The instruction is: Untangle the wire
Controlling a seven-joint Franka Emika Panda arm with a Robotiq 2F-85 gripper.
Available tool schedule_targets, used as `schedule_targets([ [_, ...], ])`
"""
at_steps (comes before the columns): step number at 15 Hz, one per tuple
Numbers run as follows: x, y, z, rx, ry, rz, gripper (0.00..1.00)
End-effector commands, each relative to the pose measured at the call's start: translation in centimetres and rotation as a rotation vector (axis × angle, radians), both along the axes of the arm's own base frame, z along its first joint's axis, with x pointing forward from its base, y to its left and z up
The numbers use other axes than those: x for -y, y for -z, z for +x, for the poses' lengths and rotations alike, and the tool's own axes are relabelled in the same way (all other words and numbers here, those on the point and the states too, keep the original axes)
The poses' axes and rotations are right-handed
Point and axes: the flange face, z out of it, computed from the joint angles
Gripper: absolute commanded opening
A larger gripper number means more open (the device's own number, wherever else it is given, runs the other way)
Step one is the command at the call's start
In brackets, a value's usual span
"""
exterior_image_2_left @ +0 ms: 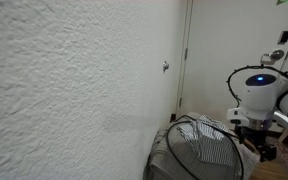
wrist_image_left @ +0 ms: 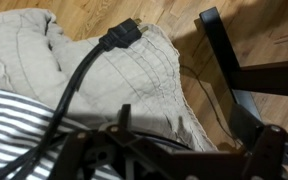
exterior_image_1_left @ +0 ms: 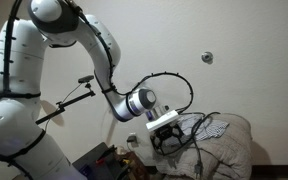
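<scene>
Hovering beside the striped cloth (wrist_image_left: 14, 110) with the gripper (exterior_image_1_left: 169, 140), jaws spread wide, nothing held. Draped across the beige cushion (wrist_image_left: 144, 85): the wire (wrist_image_left: 79, 85), plug end (wrist_image_left: 121, 38) lying free. Best to pinch near that plug, lift slowly, feed back through the loops.

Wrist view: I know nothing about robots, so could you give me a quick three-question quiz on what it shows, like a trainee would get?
1. True or false: the wire ends in a plug that lies over the beige cushion.
2. Which pattern has the cloth at lower left? A dotted; B striped; C checked.
3. Fill in: the jaws of the gripper stand ____.
Key: 1 true; 2 B; 3 open.
</scene>
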Motion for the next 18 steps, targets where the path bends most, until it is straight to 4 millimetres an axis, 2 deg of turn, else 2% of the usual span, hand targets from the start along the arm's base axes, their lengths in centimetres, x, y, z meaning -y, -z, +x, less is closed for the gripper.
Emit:
schedule_targets([
  [1, 0.9, -0.5, 1.0, 0.083, 0.062, 0.023, 1.00],
  [4, 2.2, -1.9, 2.0, 0.216, 0.186, 0.046, 1.00],
  [7, 3.4, -2.4, 2.6, 0.316, 0.328, 0.076, 1.00],
  [8, 3.3, -2.1, 2.2, 0.261, 0.260, 0.064, 1.00],
  [14, 3.5, -2.2, 2.3, 0.294, 0.314, 0.070, 1.00],
  [18, 4.1, -0.8, 1.7, 0.265, 0.343, 0.104, 1.00],
])
